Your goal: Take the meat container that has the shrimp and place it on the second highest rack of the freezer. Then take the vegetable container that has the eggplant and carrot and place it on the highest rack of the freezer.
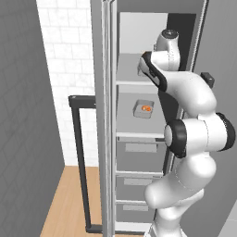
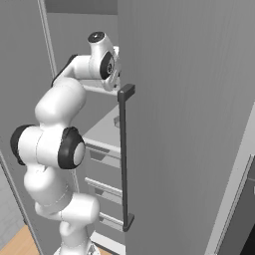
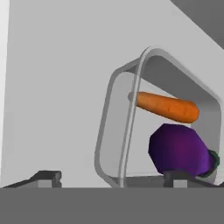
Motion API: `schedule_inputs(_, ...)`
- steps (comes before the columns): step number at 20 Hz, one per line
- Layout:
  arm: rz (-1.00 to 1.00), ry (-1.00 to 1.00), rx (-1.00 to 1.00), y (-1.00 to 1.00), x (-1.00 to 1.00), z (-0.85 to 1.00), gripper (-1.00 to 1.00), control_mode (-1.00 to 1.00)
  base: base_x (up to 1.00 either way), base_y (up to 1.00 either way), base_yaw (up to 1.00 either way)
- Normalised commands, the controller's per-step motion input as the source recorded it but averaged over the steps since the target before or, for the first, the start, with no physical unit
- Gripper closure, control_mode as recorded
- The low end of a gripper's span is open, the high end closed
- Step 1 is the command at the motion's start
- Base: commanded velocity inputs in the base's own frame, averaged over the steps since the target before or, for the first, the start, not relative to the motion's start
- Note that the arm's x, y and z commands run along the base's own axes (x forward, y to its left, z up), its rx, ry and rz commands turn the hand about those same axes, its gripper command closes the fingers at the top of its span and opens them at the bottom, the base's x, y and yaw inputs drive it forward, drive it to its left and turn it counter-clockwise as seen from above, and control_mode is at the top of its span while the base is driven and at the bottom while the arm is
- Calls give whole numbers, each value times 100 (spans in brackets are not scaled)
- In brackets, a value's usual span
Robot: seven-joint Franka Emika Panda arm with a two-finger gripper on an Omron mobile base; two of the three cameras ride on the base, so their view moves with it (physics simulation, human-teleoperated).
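Note:
The vegetable container (image 3: 114, 131), a grey tray, rests on a light-grey rack with the orange carrot (image 3: 166, 107) and the dark-purple eggplant (image 3: 179, 148) inside it. My gripper (image 3: 114, 177) stands open right at the tray's near edge, fingertips (image 3: 48, 177) spread wide to either side of its rim. The arm reaches onto the highest rack (image 1: 132, 76) of the freezer (image 1: 139, 152). One rack lower (image 1: 134, 127) sits the meat container (image 1: 143, 109) with the orange shrimp (image 1: 146, 109) in it.
The freezer door (image 2: 189, 124) is swung open, its long black bar handle (image 2: 124, 159) close to the arm's right. Drawers (image 1: 139, 185) fill the freezer below the racks. A white tiled wall (image 1: 65, 69) and a wooden floor (image 1: 69, 203) lie to the left.

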Motion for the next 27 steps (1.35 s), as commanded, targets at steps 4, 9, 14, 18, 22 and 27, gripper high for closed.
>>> schedule_inputs(4,-2,-9,0,0,-100,22,-100,-100,0,0,0)
schedule_inputs(9,-6,2,0,15,-100,2,-100,-100,0,0,0)
schedule_inputs(14,0,17,0,4,-100,15,-100,-100,0,0,0)
schedule_inputs(18,0,20,0,5,-100,0,-100,-100,0,0,0)
schedule_inputs(22,0,18,0,21,-100,-21,-100,-100,0,0,0)
schedule_inputs(27,-1,10,0,27,-100,-78,-100,-100,0,0,0)
